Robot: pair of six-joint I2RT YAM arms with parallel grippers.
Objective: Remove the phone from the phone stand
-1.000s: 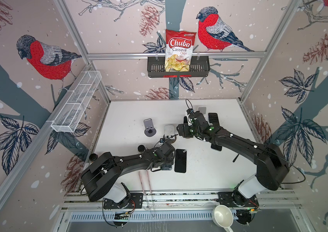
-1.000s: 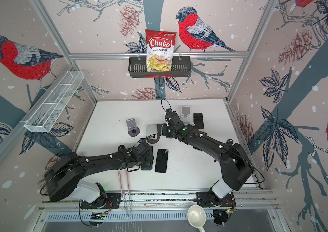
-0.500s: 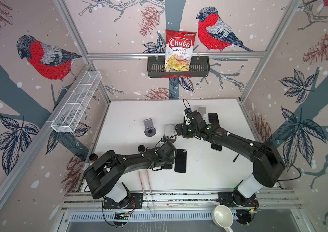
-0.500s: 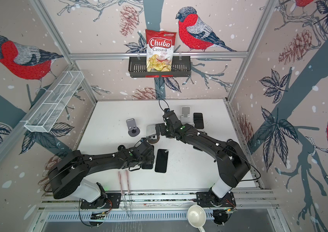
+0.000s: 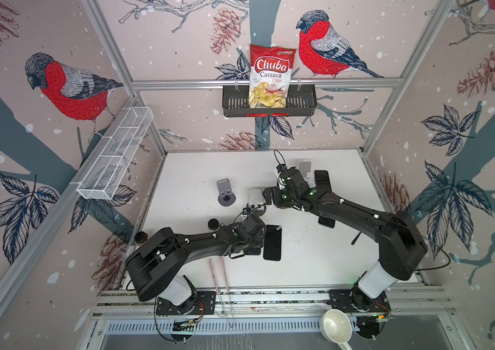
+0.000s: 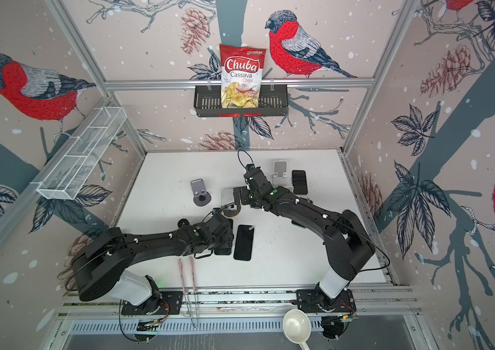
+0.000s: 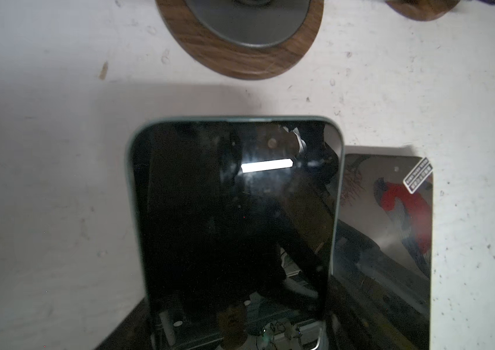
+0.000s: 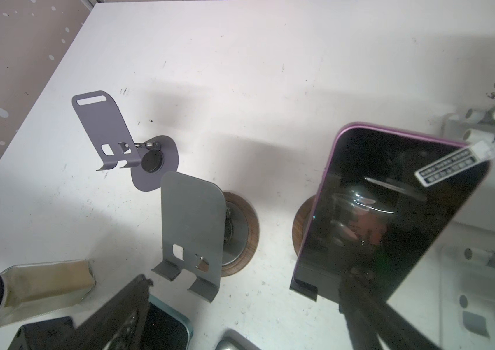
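Left hand (image 5: 252, 247) is gripping green-edged phone (image 7: 234, 218) near desk (image 5: 197, 169); grey stand (image 8: 191, 224) sitting empty. Right hand (image 5: 269, 195) is hovering wide open; purple phone (image 8: 391, 212), frame right, still sitting on wooden-based stand (image 8: 302, 225).

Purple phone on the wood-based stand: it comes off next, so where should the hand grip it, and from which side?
Probably the two long edges of the purple phone, upper half, coming from above. It leans back on the stand, bottom edge in the front lip, so the top is free and it should lift out upward.
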